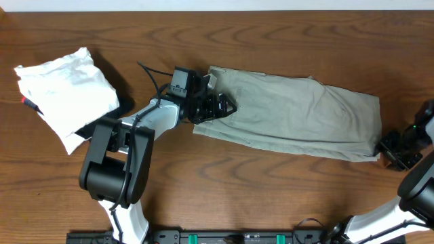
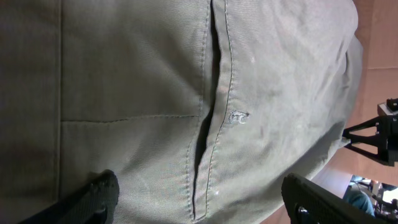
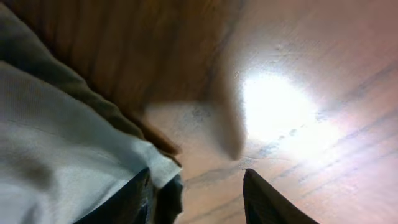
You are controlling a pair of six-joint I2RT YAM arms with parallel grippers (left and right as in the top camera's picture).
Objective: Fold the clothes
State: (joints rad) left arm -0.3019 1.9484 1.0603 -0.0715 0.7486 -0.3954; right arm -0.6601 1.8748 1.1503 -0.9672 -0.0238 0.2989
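Observation:
The greyish-khaki trouser-like garment (image 1: 291, 112) lies flat, stretched across the middle of the table from left to right. My left gripper (image 1: 220, 105) is open just above its left end. In the left wrist view both fingers (image 2: 199, 199) straddle the stitched pocket seam of the cloth (image 2: 155, 93). My right gripper (image 1: 393, 150) is open at the garment's lower right corner. In the right wrist view the corner of the cloth (image 3: 50, 124) lies under the left finger, and the right finger rests on bare wood (image 3: 208, 199).
A white folded garment (image 1: 68, 95) lies at the far left on top of a black cloth (image 1: 122, 91). The right arm shows in the left wrist view (image 2: 379, 134) beyond the garment's far end. Bare wooden tabletop (image 1: 271, 190) lies in front.

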